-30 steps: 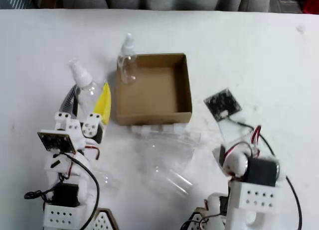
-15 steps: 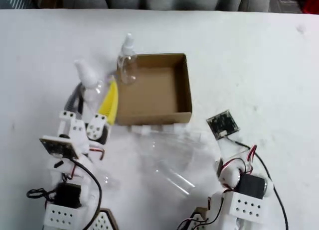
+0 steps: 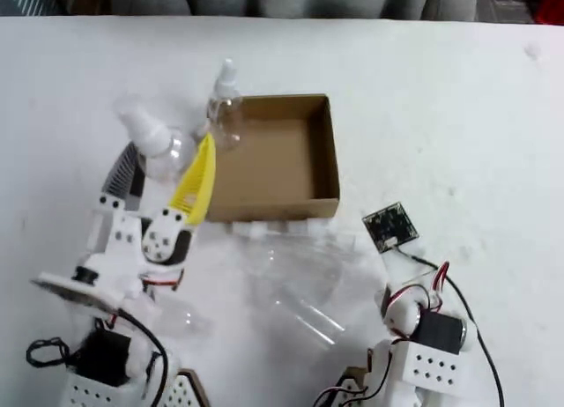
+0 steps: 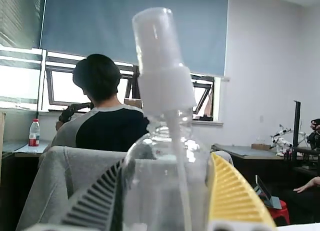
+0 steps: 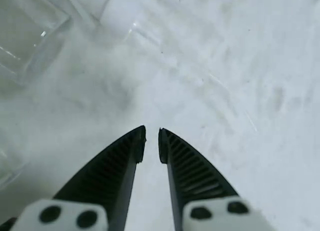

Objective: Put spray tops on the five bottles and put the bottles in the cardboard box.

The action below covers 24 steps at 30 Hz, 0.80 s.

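My left gripper (image 3: 172, 155) is shut on a clear bottle (image 3: 157, 141) with a white spray top, held upright off the table just left of the cardboard box (image 3: 322, 151). In the left wrist view the bottle (image 4: 165, 161) stands between the black finger (image 4: 95, 203) and the yellow finger (image 4: 235, 196). A second capped bottle (image 3: 225, 107) stands at the box's far left corner. Clear uncapped bottles (image 3: 300, 288) lie on the table in front of the box. My right gripper (image 5: 152, 146) is shut with nothing in it, low over the bare table beside clear plastic (image 5: 30, 36).
The right arm's base (image 3: 427, 358) sits at the near right edge, its wrist board (image 3: 392, 226) pointing toward the box. The box is open-topped with a capped bottle inside. Bare table lies to the right and behind the box.
My left arm has raised the capped bottle and shifted it slightly toward the box. The right arm has drawn back toward the near edge of the table.
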Each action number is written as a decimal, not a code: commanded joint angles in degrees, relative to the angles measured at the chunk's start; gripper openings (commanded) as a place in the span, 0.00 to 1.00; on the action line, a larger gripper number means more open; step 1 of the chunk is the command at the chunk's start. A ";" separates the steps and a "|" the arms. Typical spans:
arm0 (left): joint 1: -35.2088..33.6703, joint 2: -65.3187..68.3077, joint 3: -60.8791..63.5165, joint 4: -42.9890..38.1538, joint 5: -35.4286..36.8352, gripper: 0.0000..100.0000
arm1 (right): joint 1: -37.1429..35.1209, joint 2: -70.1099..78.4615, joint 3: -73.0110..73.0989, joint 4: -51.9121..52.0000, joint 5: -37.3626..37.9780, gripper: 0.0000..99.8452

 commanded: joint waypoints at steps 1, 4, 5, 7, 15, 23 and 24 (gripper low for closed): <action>0.66 14.99 -12.13 -1.41 0.79 0.02 | 0.48 0.04 0.26 -0.92 0.18 0.02; 0.75 23.60 -16.62 -1.76 0.79 0.02 | 0.48 0.04 0.35 -0.92 0.18 0.02; 0.84 25.98 -17.58 -1.76 0.79 0.02 | 0.48 0.04 0.35 -0.92 0.18 0.02; 0.84 30.11 -18.90 -1.85 0.79 0.02 | 0.48 0.04 0.35 -1.01 0.18 0.02; 0.40 41.63 -15.03 -16.26 0.79 0.02 | 0.48 0.04 0.44 -1.01 0.44 0.02; 0.40 52.70 -9.85 -30.95 0.62 0.02 | 0.48 0.04 0.44 -1.01 0.53 0.02; 0.40 54.46 -9.85 -32.79 0.62 0.02 | 0.48 0.04 0.44 -1.01 0.62 0.02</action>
